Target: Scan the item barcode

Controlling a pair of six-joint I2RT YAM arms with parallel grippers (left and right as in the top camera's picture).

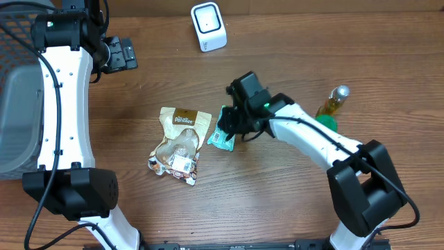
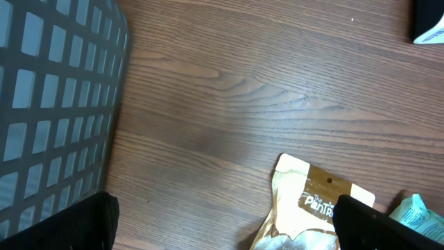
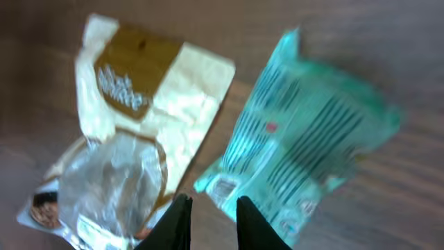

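A grey basket with holes in its side sits at the left edge of the brown wooden tabletop. A tan and white snack bag with a see-through window lies flat near the middle. Far to the right is a yellow bottle, with something green beside it, maybe a lid.

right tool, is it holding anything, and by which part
Nothing, it seems: the right tool has its fingers slightly parted around a bare gap, and the teal packet lies just past the tips.
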